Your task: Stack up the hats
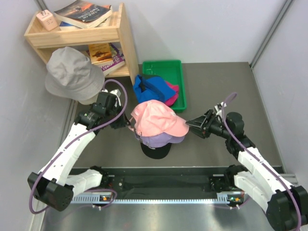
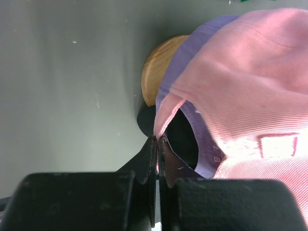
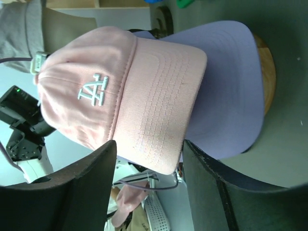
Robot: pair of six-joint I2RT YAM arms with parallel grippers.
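A pink cap [image 1: 156, 118] sits on top of a lavender cap [image 1: 166, 140], which sits on a black cap [image 1: 155, 151], at the table's middle. My left gripper [image 1: 131, 126] is shut on the back edge of the pink cap [image 2: 250, 72], with pink fabric pinched between its tips [image 2: 158, 139]. My right gripper [image 1: 188, 124] is open. The pink brim [image 3: 159, 120] lies between its fingers [image 3: 149, 144] without touching them, and the lavender brim [image 3: 226, 91] lies below. A bright blue cap [image 1: 147, 86] and a magenta cap [image 1: 171, 94] lie in the green tray [image 1: 163, 67]. The dark green cap is out of view.
A round wooden base [image 2: 159, 67] shows under the stacked caps. A wooden shelf [image 1: 79, 33] with books stands at the back left, with a grey bucket hat [image 1: 72, 74] in front of it. Grey walls close in on both sides.
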